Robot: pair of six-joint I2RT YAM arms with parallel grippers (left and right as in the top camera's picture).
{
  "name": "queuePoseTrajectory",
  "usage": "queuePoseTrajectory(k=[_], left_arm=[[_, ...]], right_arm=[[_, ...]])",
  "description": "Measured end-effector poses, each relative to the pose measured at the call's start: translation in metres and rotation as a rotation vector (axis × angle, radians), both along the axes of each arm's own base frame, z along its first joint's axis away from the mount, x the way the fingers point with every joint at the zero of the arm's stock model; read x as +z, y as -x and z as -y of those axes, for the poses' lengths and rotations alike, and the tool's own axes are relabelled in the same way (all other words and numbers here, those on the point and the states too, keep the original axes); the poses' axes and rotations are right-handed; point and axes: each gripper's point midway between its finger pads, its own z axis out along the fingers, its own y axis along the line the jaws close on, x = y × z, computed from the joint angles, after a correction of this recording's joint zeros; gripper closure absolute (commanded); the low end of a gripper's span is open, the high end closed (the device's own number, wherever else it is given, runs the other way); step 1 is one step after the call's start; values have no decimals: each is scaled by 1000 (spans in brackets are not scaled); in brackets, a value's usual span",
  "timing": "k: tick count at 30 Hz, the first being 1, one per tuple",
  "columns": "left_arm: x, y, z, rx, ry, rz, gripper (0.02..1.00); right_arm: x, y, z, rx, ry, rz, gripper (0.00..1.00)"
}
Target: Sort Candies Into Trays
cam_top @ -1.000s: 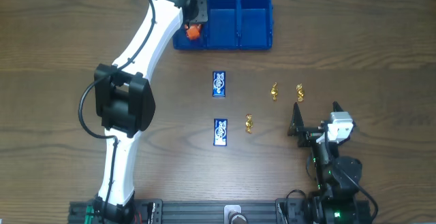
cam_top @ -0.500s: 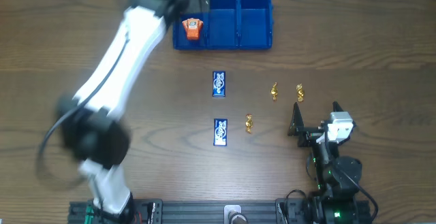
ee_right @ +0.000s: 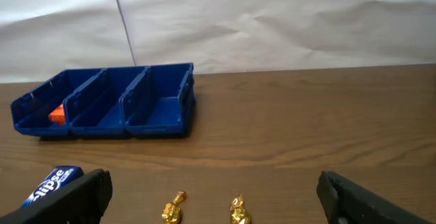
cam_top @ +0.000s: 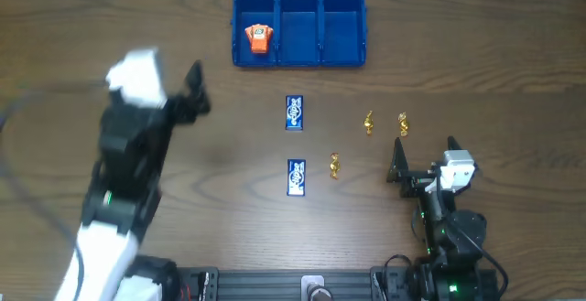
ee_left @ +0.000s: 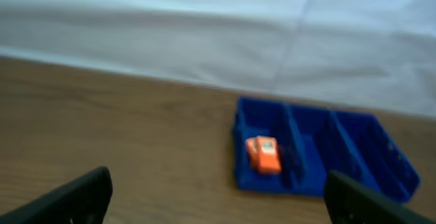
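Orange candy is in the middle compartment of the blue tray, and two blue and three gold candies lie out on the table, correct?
Not the middle: the top view shows the orange candy in the leftmost compartment of the blue tray. The two blue candies and three gold candies do lie on the table.

Left arm [cam_top: 128, 155] is glossy white shells with black joints and a white block [cam_top: 137, 72] at the wrist. Right arm [cam_top: 444, 219] is mostly black, white wrist block [cam_top: 455, 166] too, tiny green light [cam_top: 451, 289] at its base. Left gripper [ee_left: 218, 203] and right gripper [ee_right: 212, 190]: 2 chunky black fingers [ee_left: 75, 195] each.
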Motion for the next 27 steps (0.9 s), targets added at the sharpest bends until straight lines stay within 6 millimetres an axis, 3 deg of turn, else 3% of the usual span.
queuePoseTrajectory(k=[5, 9, 16, 23, 27], left_arm=[[6, 48, -32, 49, 24, 203, 20], [-22, 71, -40, 56, 24, 249, 20], [-67, 81, -36, 27, 6, 243, 20], [-109, 88, -34, 10, 0, 103, 20], [-107, 91, -34, 11, 0, 104, 23]], right_arm=[[0, 0, 0, 0, 0, 0, 3], [0, 0, 0, 1, 2, 0, 3], [0, 0, 0, 0, 2, 1, 3], [0, 0, 0, 1, 2, 0, 3], [0, 0, 0, 1, 3, 1, 3]])
